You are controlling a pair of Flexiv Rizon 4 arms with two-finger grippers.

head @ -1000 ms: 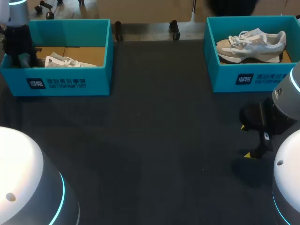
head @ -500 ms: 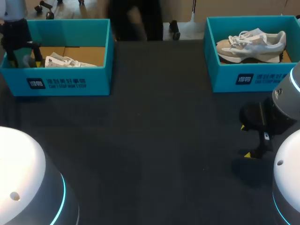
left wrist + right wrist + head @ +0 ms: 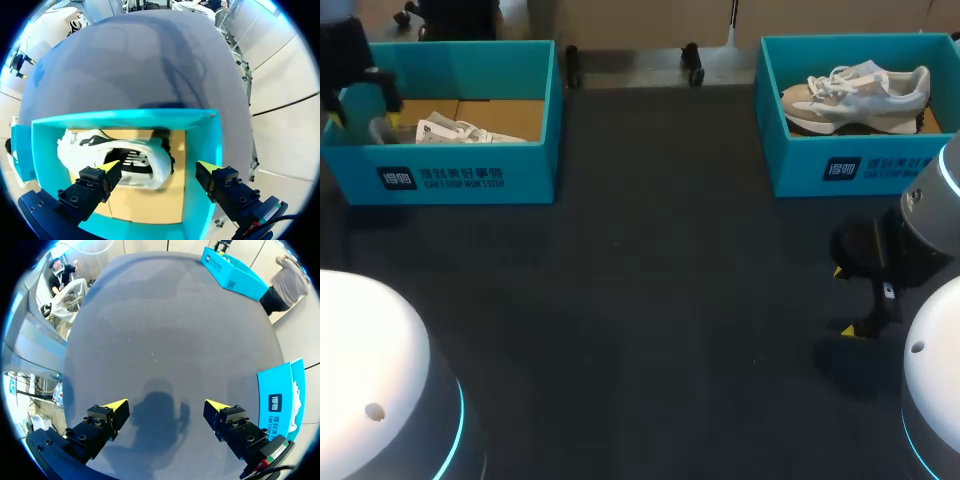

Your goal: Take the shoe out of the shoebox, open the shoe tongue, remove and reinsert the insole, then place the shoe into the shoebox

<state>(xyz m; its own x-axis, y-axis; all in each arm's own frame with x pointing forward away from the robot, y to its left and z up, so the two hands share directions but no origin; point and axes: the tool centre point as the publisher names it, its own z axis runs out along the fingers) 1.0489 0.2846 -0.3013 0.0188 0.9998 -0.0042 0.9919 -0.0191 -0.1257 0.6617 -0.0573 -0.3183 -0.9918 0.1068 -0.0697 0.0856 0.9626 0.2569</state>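
Teal shoebox (image 3: 470, 178) at the table's far left holds a white shoe (image 3: 125, 157). Left gripper (image 3: 158, 167) hangs above it, jaws apart and empty. Right gripper (image 3: 168, 404) hangs over the table (image 3: 650, 300), jaws apart. Second shoebox (image 3: 840, 168) holds a grey shoe (image 3: 855, 95).

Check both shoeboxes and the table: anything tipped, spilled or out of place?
Nothing stands out. The left teal shoebox and the right teal shoebox both stand upright, the white shoe inside the left one, the grey-and-beige sneaker inside the right. The left gripper hangs open over the white shoe; the right gripper open above bare table.
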